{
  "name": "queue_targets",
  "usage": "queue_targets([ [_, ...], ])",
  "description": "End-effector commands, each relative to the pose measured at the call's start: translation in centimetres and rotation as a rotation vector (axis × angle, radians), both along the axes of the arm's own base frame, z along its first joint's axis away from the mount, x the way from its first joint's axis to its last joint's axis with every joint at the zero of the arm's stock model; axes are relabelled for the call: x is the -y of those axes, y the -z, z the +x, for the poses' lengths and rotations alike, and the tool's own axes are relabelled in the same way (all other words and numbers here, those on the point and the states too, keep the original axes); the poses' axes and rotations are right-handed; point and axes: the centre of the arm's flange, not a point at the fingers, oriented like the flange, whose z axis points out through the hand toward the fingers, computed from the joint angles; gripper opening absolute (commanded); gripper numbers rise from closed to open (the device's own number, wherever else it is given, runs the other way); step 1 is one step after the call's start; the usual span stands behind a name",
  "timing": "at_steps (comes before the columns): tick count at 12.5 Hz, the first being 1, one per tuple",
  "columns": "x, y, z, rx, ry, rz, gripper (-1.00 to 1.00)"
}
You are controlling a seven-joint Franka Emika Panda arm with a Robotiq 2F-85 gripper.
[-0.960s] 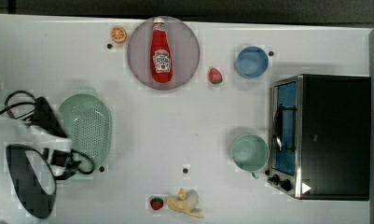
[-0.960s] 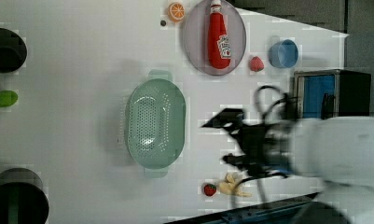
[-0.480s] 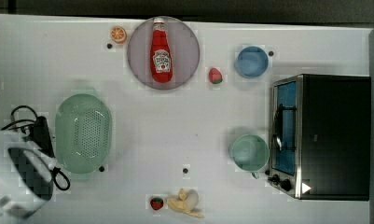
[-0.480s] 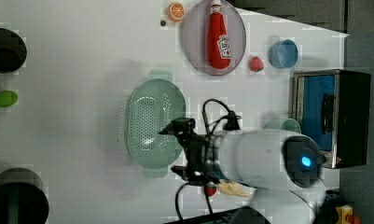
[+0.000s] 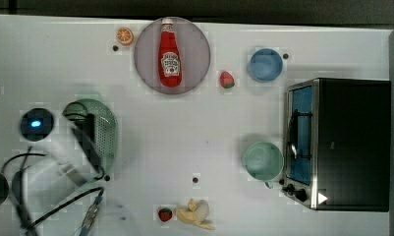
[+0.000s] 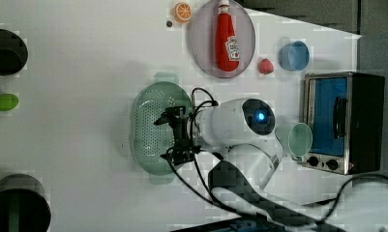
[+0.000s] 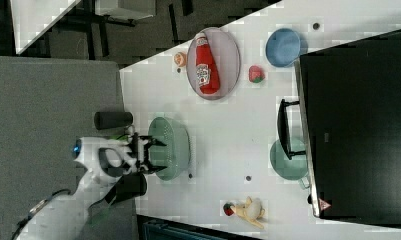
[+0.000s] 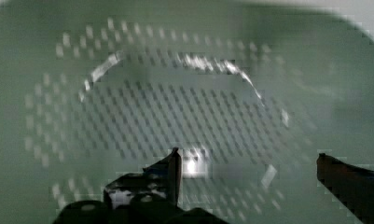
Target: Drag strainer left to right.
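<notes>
step: we're at the reach-in, with the gripper (image 6: 171,135) over the strainer (image 6: 150,126), nothing hooked yet
fingers: spread wide, released, strainer floor between them
strainer: on the bench (image 5: 194,142), far left of the toaster oven (image 5: 339,142) in the top view
next: we'd guess drop inside, catch a wall, then slide toward the oven
</notes>
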Motion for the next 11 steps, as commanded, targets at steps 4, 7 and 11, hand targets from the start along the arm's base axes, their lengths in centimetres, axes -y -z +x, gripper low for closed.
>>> queue_targets([
  [4, 1.5, 2.0, 1.2, 0.075, 0.032, -0.034, 1.00],
  [7, 2.0, 2.6, 1.2, 0.082, 0.034, -0.044, 1.00],
  [11, 4.3, 3.0, 2.0, 0.086, 0.062, -0.069, 1.00],
])
